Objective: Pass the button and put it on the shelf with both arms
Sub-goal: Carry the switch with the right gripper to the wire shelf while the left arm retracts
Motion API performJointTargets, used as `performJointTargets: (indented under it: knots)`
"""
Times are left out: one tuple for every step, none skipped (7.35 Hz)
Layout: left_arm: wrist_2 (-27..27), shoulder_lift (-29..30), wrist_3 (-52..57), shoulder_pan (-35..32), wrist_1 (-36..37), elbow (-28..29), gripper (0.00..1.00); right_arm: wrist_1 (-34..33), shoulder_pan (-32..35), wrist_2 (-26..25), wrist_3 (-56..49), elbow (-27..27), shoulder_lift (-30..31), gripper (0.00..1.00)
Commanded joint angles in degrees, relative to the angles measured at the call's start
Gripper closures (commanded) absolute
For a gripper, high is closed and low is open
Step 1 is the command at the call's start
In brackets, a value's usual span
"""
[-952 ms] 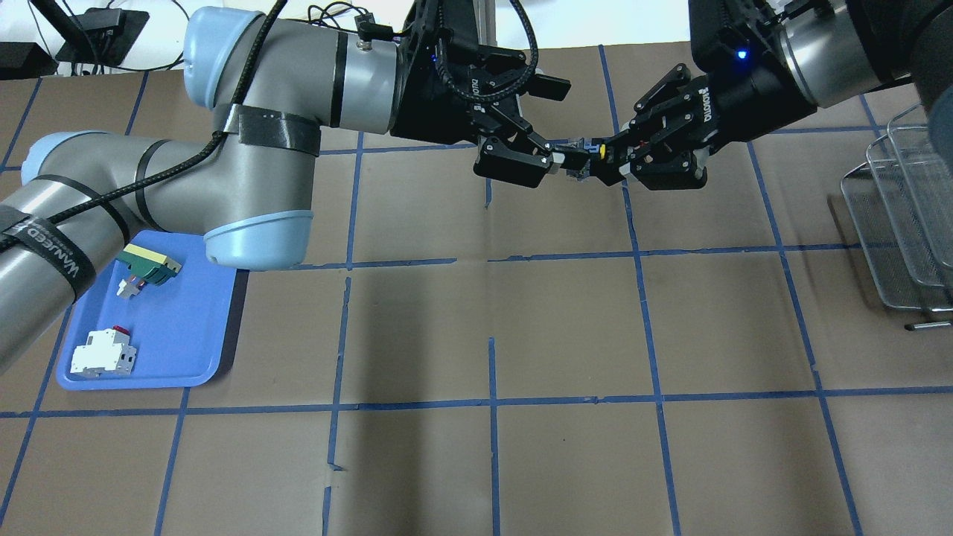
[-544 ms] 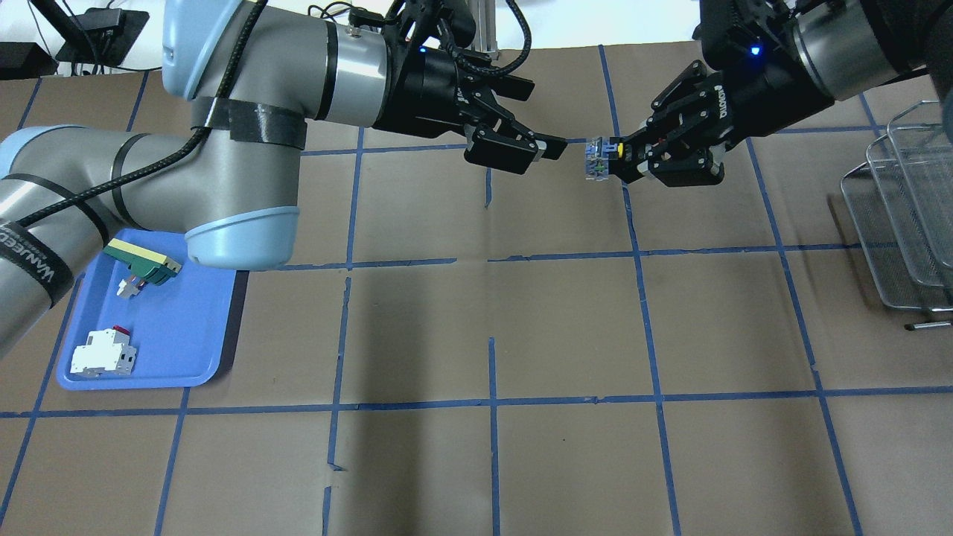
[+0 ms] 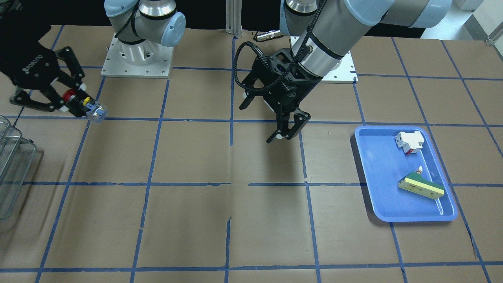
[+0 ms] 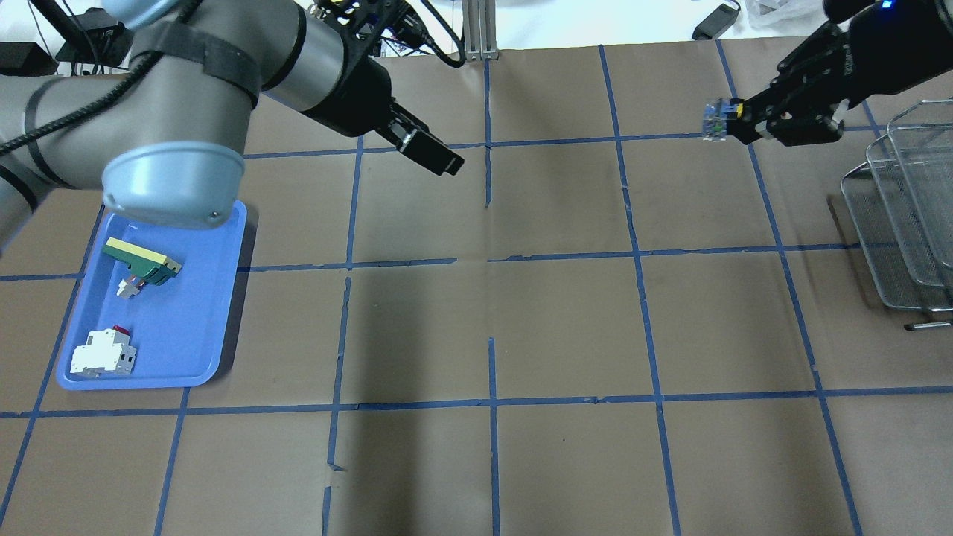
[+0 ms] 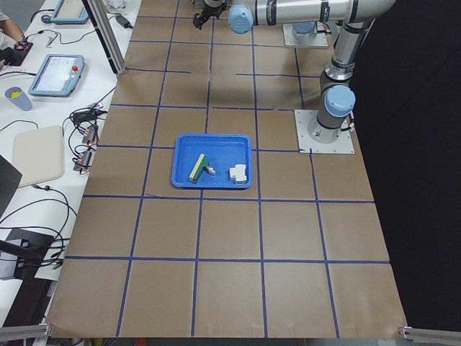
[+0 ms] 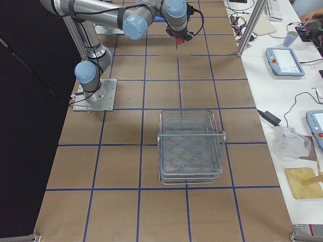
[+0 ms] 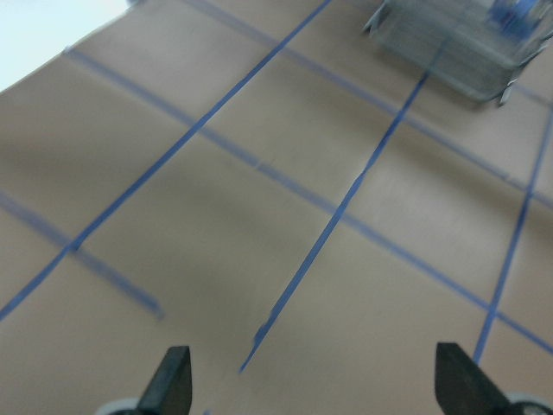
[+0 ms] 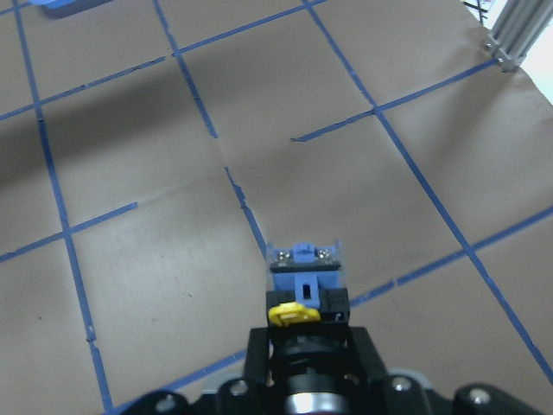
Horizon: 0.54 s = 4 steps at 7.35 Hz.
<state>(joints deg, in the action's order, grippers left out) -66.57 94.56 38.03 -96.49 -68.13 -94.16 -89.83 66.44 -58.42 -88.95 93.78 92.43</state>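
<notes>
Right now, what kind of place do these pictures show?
Probably a robotics laboratory: two silver-grey robot arms bolted onto a brown paper-covered table gridded with blue tape, and grey-blue control tablets on a white side bench.

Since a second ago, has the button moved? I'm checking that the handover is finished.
Yes. In the overhead view the button, held in the right tool, has crossed the vertical tape line rightward, toward the shelf.

We log the right tool (image 4: 735, 117), clamped on the button (image 4: 713, 119), in the air near the shelf (image 4: 893, 246), with open tabletop (image 4: 566, 320) between them. The left tool (image 4: 438, 158), jaws apart, hangs well away over the middle. The blue tray (image 4: 186, 313) lies far left.
</notes>
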Motion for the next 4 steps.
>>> performJointTargets:
  knots:
    - [-12.5, -0.4, -4.7, 1.6, -9.9, 4.6, 0.00, -4.0, -8.0, 0.0, -0.3, -0.4, -6.0, 1.00]
    - [-18.4, -1.0, -8.8, 2.4, -10.5, 3.7, 0.00, -6.6, -10.0, -0.3, -0.6, -0.4, -8.4, 1.00]
    - [-19.5, -1.5, -12.0, 2.4, -12.8, 3.5, 0.00, -9.9, -11.0, -2.7, -0.7, -0.4, -10.4, 1.00]
    - [-19.6, -1.9, -12.1, 3.2, -14.2, 3.4, 0.00, -10.4, -12.5, -6.1, 0.3, -0.9, -10.7, 1.00]
